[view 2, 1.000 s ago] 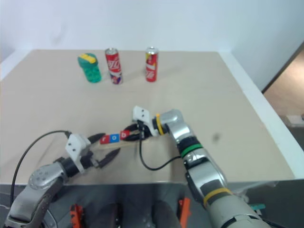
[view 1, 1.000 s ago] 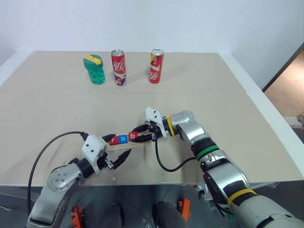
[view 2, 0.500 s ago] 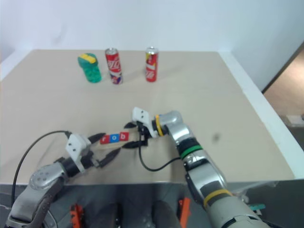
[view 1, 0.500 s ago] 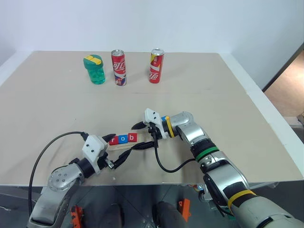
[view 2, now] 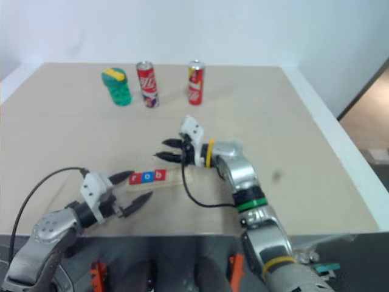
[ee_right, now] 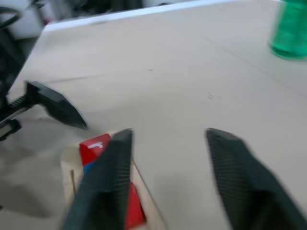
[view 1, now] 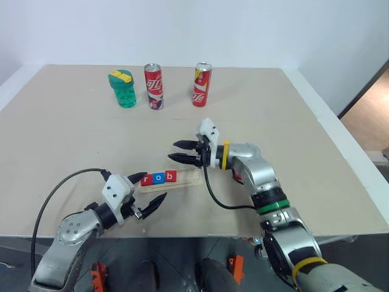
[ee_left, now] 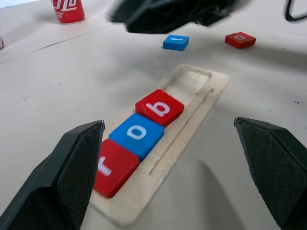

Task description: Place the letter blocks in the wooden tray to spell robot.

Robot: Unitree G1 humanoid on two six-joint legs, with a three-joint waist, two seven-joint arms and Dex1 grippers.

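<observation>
— Where are the letter blocks?
— Three sit in the wooden tray (ee_left: pixel 192 112) on the bench (view 1: pixel 292 134), reading r (ee_left: pixel 112 165), o (ee_left: pixel 139 133), b (ee_left: pixel 159 107). A blue block (ee_left: pixel 175 42) and a red one (ee_left: pixel 240 39) lie apart, beyond it.
— And the tools?
— Left tool (view 1: pixel 151 190) spread wide at the tray's end, empty. Right tool (view 1: pixel 180 151) above the tray, fingers apart, holding nothing.
</observation>
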